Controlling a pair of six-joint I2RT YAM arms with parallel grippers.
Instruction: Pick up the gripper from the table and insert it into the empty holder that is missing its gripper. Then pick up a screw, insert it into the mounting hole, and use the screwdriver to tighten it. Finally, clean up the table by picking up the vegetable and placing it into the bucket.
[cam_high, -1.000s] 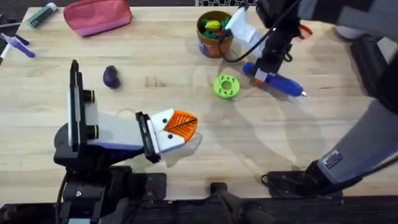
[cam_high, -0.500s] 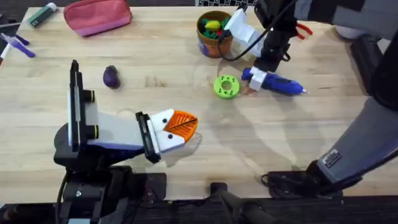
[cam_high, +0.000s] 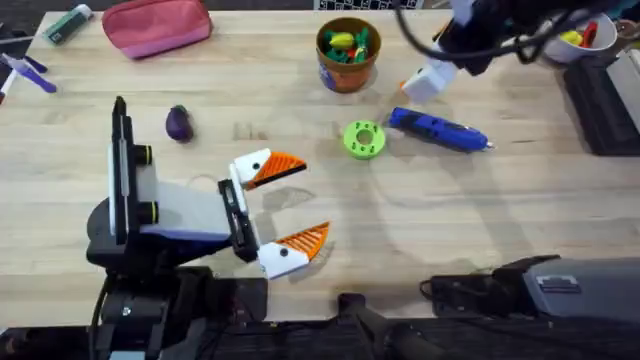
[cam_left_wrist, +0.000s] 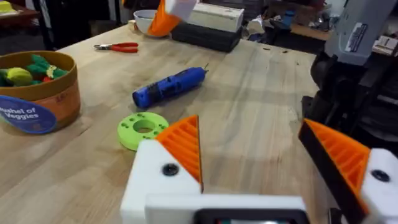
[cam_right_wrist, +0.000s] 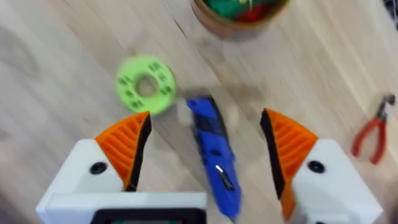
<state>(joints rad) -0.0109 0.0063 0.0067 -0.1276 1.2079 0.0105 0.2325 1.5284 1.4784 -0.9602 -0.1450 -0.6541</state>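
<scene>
Light wooden table (cam_high: 300, 290) | left gripper (cam_high: 287, 203), white blocks with orange fingers, spread wide, empty | right gripper (cam_right_wrist: 205, 155) spread above blue pen-shaped screwdriver (cam_high: 437, 129), likely released there | orange-brown bucket (cam_high: 346, 62) at far edge | purple toy eggplant (cam_high: 179, 123) loose, unbinned.

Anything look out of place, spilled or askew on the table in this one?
Nothing stands out. The screwdriver lies flat beside the green disc, the eggplant sits alone on the table, and the bucket stands upright with its toys inside.
</scene>
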